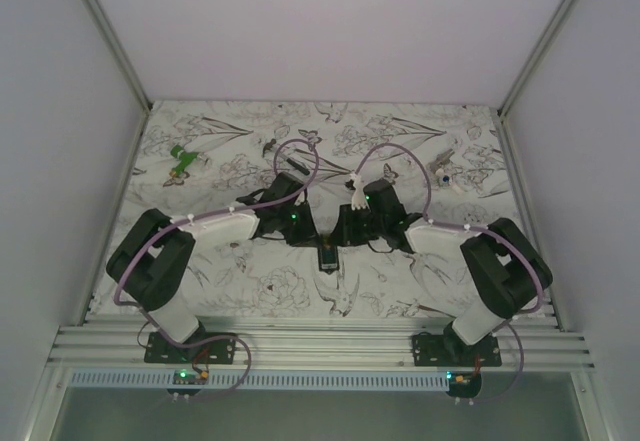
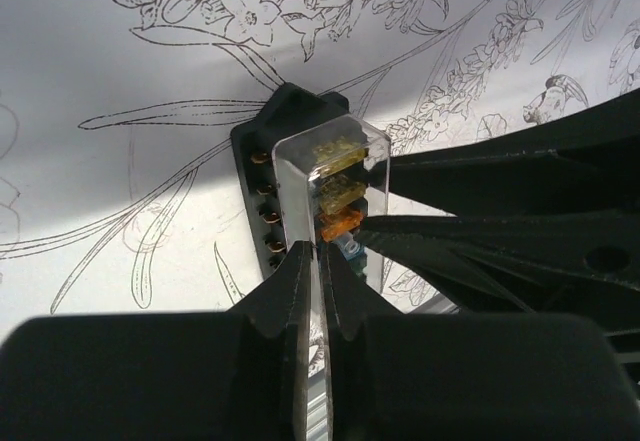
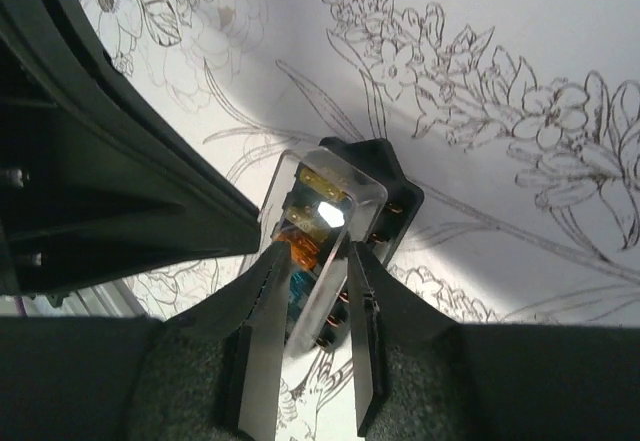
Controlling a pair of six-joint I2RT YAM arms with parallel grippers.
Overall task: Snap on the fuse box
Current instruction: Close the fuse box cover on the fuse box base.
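Fuse box [image 1: 328,257] sits on the table [image 1: 250,296] dead centre between my two arms, long axis pointing away from the near edge, clear cover [image 2: 330,161] facing up. My left gripper [image 2: 318,259] is shut, its tips against the cover's side. My right gripper [image 3: 315,261] is part open, both fingertips at one side of the box. Neither arm's closer. I reckon the snap needs a squeeze straight down onto the black base.

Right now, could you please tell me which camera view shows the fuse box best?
Left wrist: the fuse box fills mid-frame, clear cover and fuses sharp. Right wrist adds glare; top external shows a speck.
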